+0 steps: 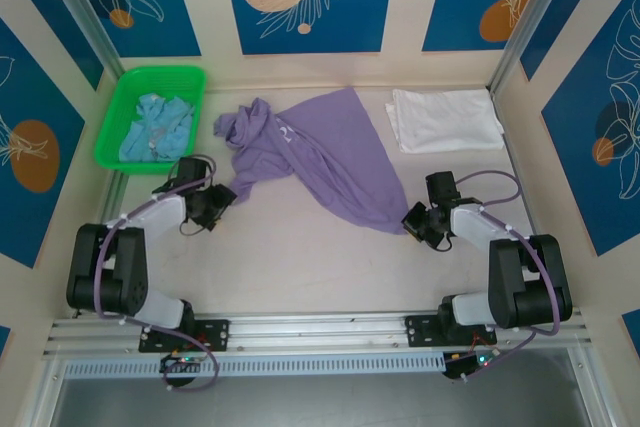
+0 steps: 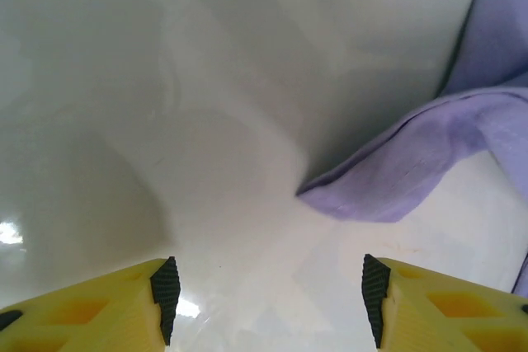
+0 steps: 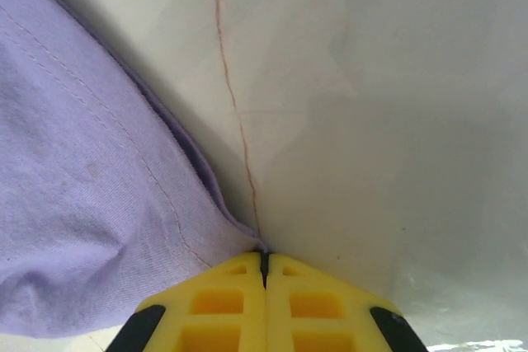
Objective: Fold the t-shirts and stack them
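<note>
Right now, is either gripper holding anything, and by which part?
The right gripper is shut on the lavender t-shirt, pinching the very edge of its hem. The left gripper is open, holding nothing.

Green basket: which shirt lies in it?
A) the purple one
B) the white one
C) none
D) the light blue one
D: the light blue shirt sits crumpled in the green basket, while the purple shirt and the white shirt lie on the table.
</note>
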Tool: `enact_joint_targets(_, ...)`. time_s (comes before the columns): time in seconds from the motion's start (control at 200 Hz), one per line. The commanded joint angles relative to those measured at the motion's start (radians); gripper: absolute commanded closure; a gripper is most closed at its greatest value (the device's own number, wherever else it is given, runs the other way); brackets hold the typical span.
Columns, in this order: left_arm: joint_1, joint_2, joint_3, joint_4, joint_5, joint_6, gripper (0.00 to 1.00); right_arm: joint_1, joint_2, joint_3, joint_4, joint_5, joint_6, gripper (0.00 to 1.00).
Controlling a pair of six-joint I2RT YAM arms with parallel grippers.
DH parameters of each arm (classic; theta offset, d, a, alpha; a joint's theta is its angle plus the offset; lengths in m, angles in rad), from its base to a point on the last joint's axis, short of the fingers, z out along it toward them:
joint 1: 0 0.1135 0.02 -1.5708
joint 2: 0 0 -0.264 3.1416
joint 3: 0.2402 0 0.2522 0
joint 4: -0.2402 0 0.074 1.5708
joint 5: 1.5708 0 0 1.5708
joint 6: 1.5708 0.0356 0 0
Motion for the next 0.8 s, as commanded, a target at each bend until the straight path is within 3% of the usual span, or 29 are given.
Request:
enact_joint_targets(0.0,0.015,0.043,0.031,0.053,0.04,0.037,0.4,0.008,0.023,0.004,0.026,0.008,-0.01,1.0)
enact_joint_targets(0.185,0.015,0.186,0.114,0.13,0.133,0.09,0.49,0.007,0.022,0.006,0.028,-0.004,-0.011,1.0)
enact_joint_targets(0.225,0.015,0.213,0.134,0.129,0.134,0.109,0.59,0.007,0.021,0.006,0.029,-0.005,-0.01,1.0)
enact_joint_targets(0.29,0.013,0.239,0.153,0.137,0.145,0.145,0.89,0.007,0.02,0.006,0.031,-0.011,-0.011,1.0)
enact_joint_targets(0.325,0.01,0.236,0.154,0.139,0.146,0.165,1.0,0.007,0.018,0.006,0.031,-0.017,-0.011,1.0)
enact_joint_targets(0.485,-0.057,0.082,0.113,0.073,0.061,0.245,1.0,0.002,-0.008,-0.005,0.049,-0.055,-0.013,1.0)
enact_joint_targets(0.795,-0.172,-0.481,-0.069,-0.165,-0.156,0.366,1.0,-0.004,-0.14,-0.005,0.045,-0.08,0.003,1.0)
